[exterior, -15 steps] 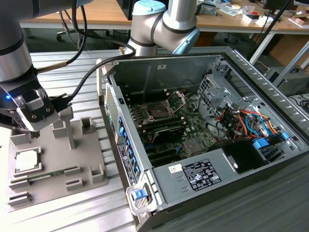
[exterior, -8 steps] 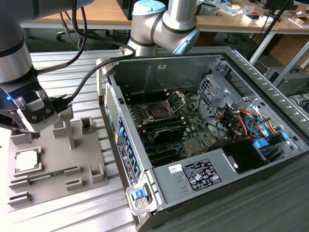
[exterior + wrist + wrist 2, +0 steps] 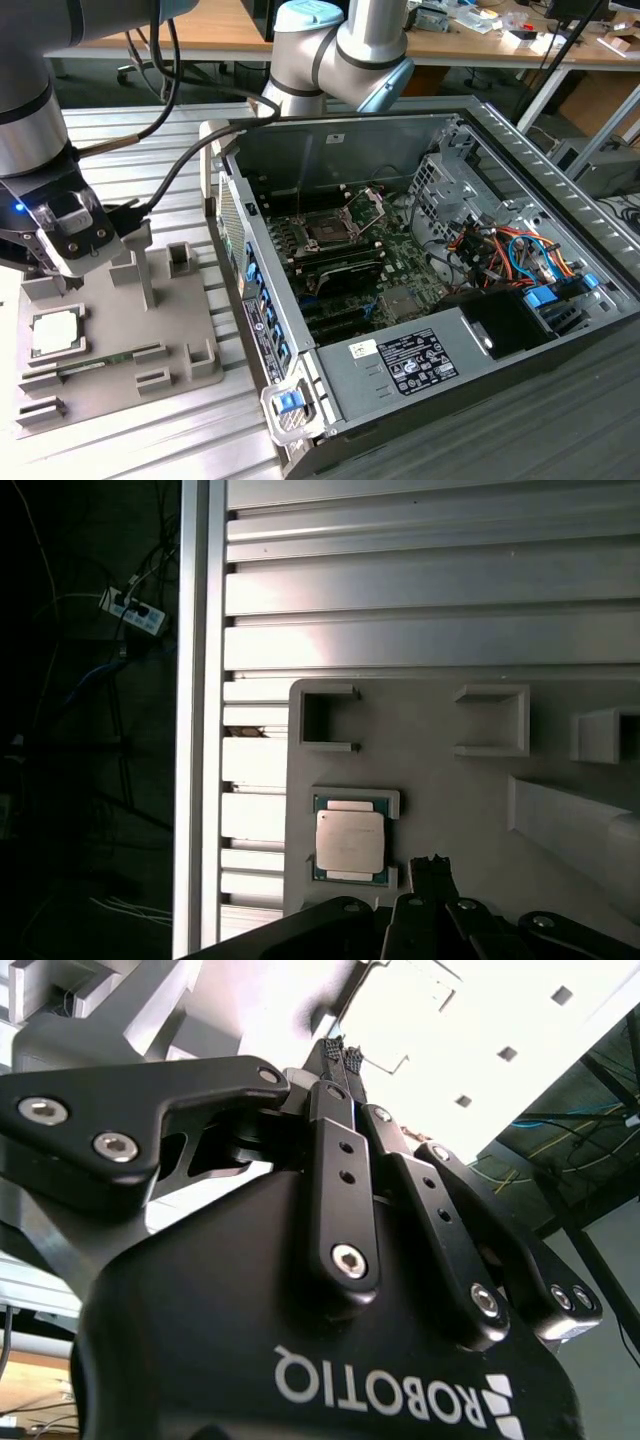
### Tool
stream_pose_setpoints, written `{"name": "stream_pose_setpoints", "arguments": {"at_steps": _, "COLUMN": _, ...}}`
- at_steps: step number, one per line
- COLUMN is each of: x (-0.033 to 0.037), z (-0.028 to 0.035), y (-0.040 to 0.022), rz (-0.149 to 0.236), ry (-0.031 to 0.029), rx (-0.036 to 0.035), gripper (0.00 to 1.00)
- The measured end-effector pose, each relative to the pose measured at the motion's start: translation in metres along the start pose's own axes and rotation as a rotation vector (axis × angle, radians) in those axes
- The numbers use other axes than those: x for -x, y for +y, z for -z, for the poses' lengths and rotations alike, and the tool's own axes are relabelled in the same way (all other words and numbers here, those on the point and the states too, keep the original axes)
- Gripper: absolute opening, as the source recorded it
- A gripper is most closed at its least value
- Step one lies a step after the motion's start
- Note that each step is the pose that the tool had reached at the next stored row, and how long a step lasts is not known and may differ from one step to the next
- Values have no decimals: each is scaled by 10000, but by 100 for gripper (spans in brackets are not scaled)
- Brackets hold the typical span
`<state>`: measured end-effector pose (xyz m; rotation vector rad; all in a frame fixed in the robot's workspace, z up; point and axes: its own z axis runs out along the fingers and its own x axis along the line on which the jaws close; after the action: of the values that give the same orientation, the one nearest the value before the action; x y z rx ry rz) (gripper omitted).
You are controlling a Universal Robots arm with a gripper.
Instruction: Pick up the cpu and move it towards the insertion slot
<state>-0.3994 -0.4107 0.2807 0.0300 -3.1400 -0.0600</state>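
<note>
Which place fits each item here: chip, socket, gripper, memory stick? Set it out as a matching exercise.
1 chip
2 socket
3 gripper
4 memory stick

A inside the open computer case
B above the grey tray, close to the chip
C flat in the tray's square pocket
D lying lengthwise on the tray, next to the square pocket

Pairs: 1-C, 2-A, 3-B, 4-D

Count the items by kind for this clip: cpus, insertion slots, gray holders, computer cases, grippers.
cpu: 1
insertion slot: 1
gray holder: 1
computer case: 1
gripper: 1
Total: 5
</note>
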Motion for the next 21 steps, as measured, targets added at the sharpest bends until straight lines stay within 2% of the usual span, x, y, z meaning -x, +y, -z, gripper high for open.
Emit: {"name": "stream_pose_setpoints", "arguments": {"at_steps": 21, "x": 0, "z": -62, "y": -18, "rz": 0, "ry": 0, "rx": 0, "gripper": 11}}
